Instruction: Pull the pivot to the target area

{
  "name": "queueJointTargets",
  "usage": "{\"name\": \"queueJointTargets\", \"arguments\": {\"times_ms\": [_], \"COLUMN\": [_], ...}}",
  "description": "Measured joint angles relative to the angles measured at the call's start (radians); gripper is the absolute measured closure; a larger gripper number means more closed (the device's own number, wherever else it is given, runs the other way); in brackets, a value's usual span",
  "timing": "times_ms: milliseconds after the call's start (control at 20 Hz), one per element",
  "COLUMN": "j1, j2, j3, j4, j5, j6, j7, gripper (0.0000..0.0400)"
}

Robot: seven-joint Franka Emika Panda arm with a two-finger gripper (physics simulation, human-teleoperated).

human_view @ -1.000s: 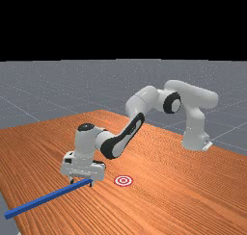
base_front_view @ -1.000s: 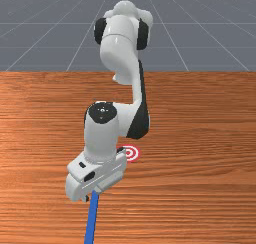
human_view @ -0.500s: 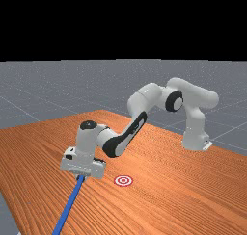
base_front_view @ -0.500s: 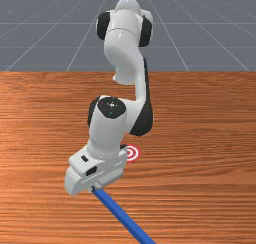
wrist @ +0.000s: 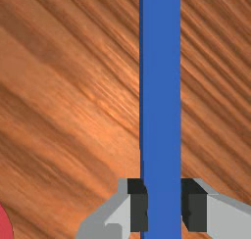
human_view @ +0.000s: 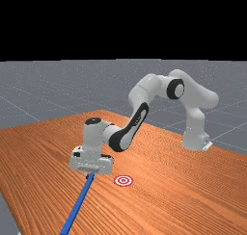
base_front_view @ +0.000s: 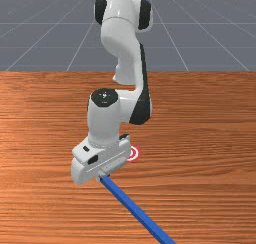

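Note:
My gripper (base_front_view: pixel 102 177) holds one end of a long blue bar (base_front_view: pixel 135 209), which slants away toward the front view's lower right. In the far view the gripper (human_view: pixel 90 176) is above the wood, and the bar (human_view: pixel 77 210) runs from it down to the lower left. The wrist view has the gripper (wrist: pixel 164 208) with a dark pad against each side of the bar (wrist: pixel 162 86). The red-and-white target (base_front_view: pixel 134 153) is mostly cut off by the picture's edge there; the whole target (human_view: pixel 123 180) lies right of the hand in the far view.
The orange-brown wooden table (human_view: pixel 173 195) extends around the target and under the arm. Its edge (human_view: pixel 10 205) runs along the far view's left, near the bar's outer end.
The fingers have come together on the bar, and it has swung round toward the front view's lower right. My hand has moved back toward the arm's base and slightly to the far view's right.

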Motion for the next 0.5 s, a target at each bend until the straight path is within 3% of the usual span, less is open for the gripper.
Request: {"name": "queueJointTargets", "arguments": {"times_ms": [200, 450, 500], "j1": [0.026, 0.019, 0.013], "j2": [-0.126, -0.256, -0.284], "j3": [-0.029, -0.021, -0.014], "j4": [-0.248, -0.509, -0.581], "j5": [0.017, -0.002, -0.004], "j6": [0.108, 0.239, 0.336], "j7": [0.094, 0.029, 0.010], "gripper": [0.0302, 0.0304, 0.0305]}}
